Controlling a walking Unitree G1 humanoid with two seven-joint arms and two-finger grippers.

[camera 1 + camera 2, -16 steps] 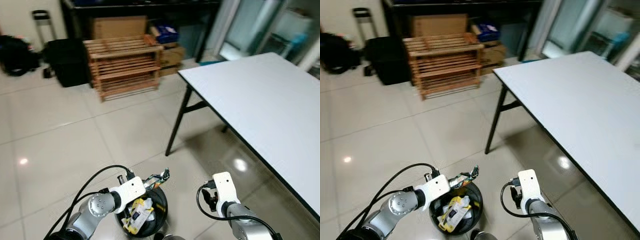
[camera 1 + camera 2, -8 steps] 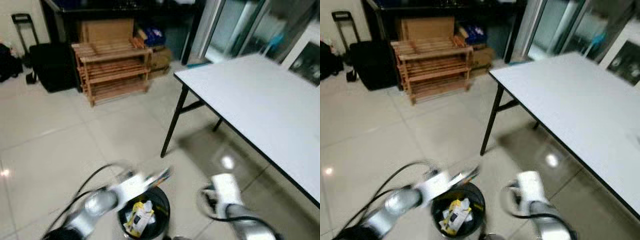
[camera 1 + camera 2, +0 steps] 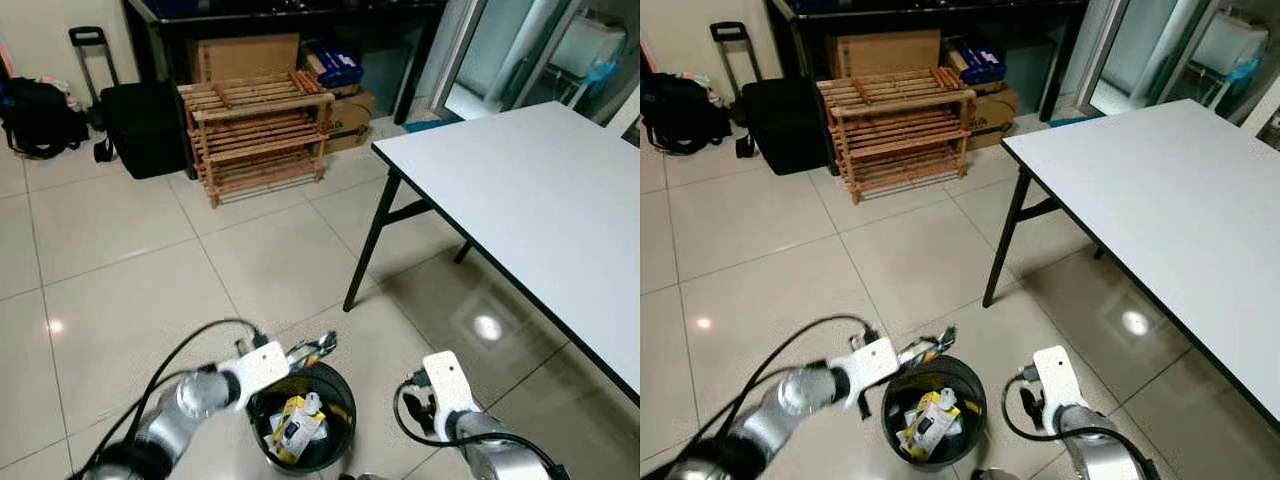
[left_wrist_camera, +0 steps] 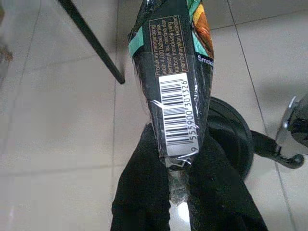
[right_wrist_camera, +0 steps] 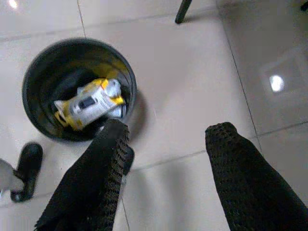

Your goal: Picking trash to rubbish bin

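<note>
The left gripper (image 4: 180, 159) clamps a dark cigarette packet (image 3: 313, 349) just above the far rim of the black rubbish bin (image 3: 340, 388), which already holds 1 yellow packet (image 3: 293, 428). Next: move it over the opening and release. The right gripper (image 5: 166, 144) hangs open nearby.

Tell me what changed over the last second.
Little: the camera swung, so the whole view shifted. The left gripper stays shut on the cigarette packet, holding it over the bin's rim, not yet dropped. The right gripper stays open beside the bin. The yellow packet lies inside as before.
</note>
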